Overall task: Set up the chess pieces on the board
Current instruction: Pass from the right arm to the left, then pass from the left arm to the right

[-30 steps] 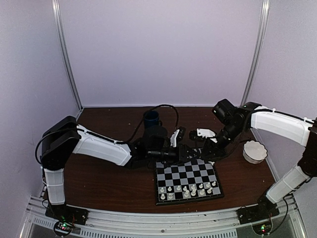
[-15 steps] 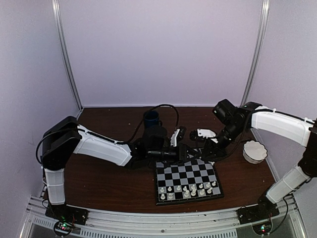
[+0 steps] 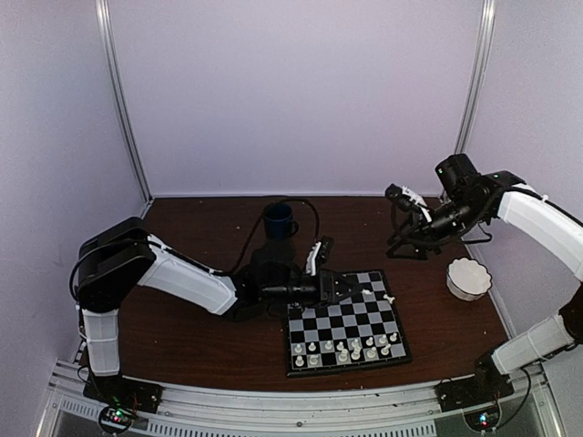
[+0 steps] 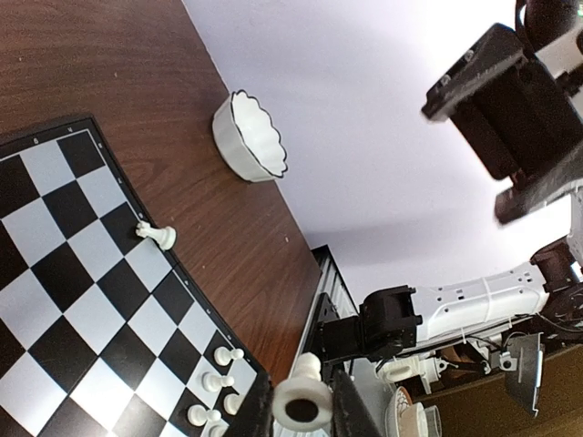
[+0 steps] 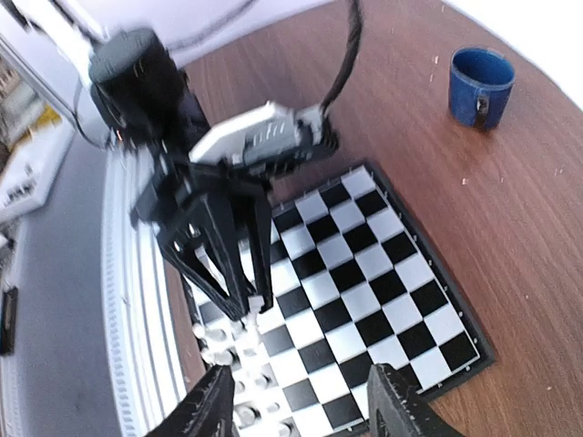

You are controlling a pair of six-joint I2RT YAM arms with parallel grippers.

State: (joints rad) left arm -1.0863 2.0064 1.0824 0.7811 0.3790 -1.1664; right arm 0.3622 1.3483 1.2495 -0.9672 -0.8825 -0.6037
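The board (image 3: 339, 320) lies at the table's front centre, with several white chess pieces (image 3: 346, 349) standing in its near rows. One piece (image 3: 389, 298) lies on its side at the far right edge, seen also in the left wrist view as the toppled piece (image 4: 157, 235). My left gripper (image 3: 353, 288) is well above the far rows and shut on a white chess piece (image 4: 303, 405), base towards the camera. My right gripper (image 3: 407, 238) hangs open above the table behind the board's right corner, its fingers (image 5: 214, 410) wide apart and empty.
A white scalloped bowl (image 3: 468, 278) stands right of the board, close to the toppled piece. A blue mug (image 3: 279, 218) stands behind the left arm, and a black cable loops over it. Bare brown table (image 3: 200, 337) lies left of the board.
The two grippers were together above the board's far rows. The right one has opened and lifted away to the back right. The left one has stayed in place with the piece.
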